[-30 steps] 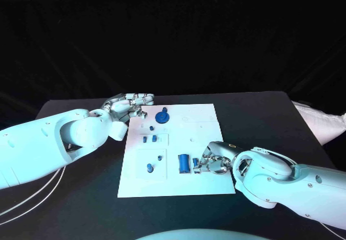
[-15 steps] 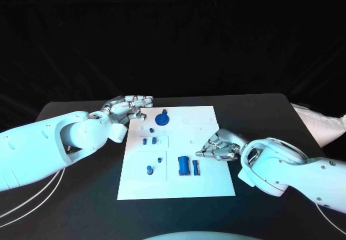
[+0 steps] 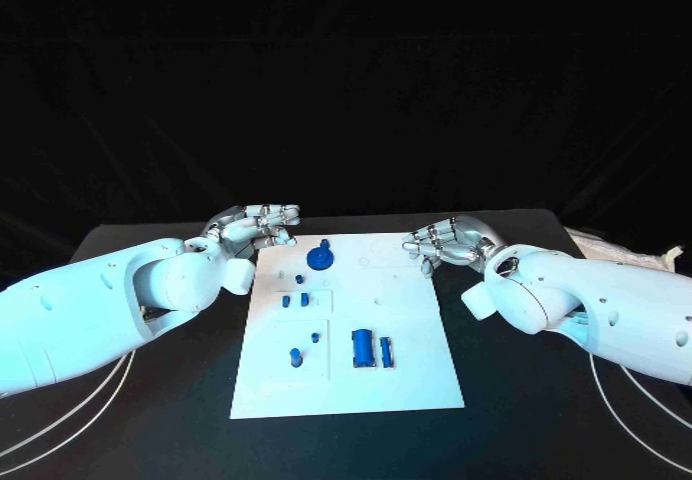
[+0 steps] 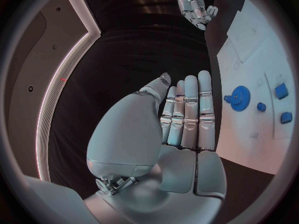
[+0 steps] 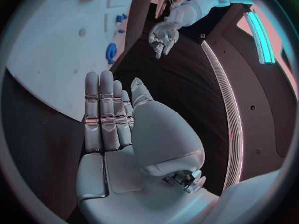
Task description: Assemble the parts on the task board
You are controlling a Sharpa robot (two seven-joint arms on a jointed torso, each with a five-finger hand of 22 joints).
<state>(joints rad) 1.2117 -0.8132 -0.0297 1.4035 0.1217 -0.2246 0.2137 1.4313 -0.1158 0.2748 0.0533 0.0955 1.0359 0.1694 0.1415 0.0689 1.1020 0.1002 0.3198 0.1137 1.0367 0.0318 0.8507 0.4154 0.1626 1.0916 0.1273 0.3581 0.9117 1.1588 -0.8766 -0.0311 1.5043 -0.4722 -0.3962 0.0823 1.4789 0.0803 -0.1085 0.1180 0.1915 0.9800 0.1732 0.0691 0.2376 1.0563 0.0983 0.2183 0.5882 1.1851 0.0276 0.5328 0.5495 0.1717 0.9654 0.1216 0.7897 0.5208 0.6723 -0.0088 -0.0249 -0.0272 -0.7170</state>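
The white task board (image 3: 411, 330) lies in the middle of the black table. On it are a blue gear (image 3: 320, 258) at the far end, small blue pieces (image 3: 296, 299) below it, and a thick blue cylinder (image 3: 361, 347) with a thin blue bar (image 3: 387, 349) beside it near the front. My left hand (image 3: 257, 225) hovers off the board's far left corner, fingers stretched out and empty (image 4: 184, 119). My right hand (image 3: 450, 240) hovers at the far right corner, also flat and empty (image 5: 112, 114). The gear (image 4: 239, 95) (image 5: 111, 52) lies between both hands.
A pale crumpled bag (image 3: 627, 252) lies at the table's right edge. White cables (image 3: 87, 405) run over the table under my left arm, and more cables (image 3: 642, 405) under my right arm.
My right hand has left the spot beside the blue cylinder and bar and moved up to the board's far right corner, empty. The left hand has barely moved.
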